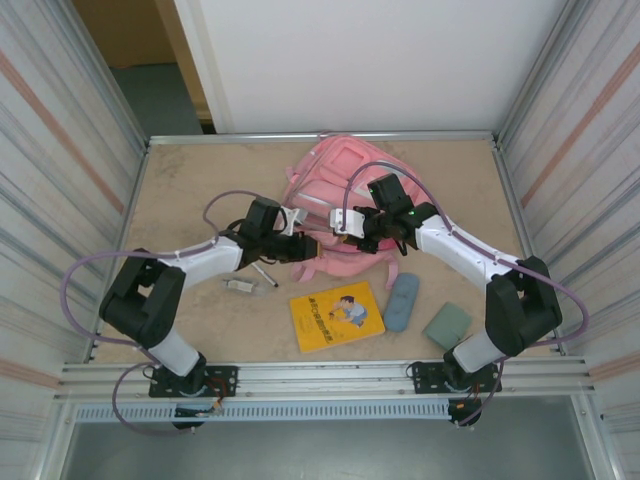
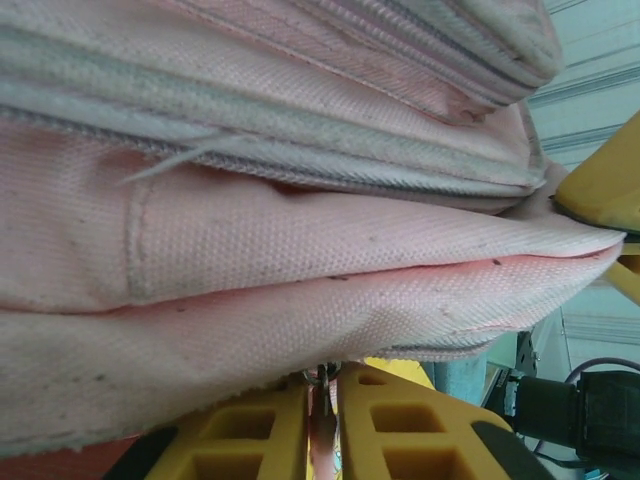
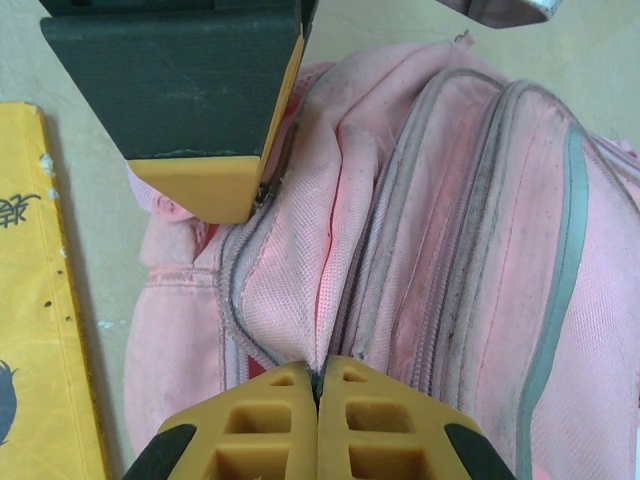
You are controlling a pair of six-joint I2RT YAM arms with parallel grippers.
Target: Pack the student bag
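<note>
Okay | left pincer (image 2: 322, 400) part open around student bag (image 1: 338, 175) zipper pull | right pincer (image 3: 317, 378) pinched its fold | bag near counter (image 1: 180, 180) far edge

Arms: your left arm (image 1: 205, 260) and right arm (image 1: 455, 248) have white shells, black joints.
Cables: lilac cables (image 1: 66, 288) loop outside.
Fingers: your fingers (image 3: 245, 425) are yellow, square-pocketed.
</note>
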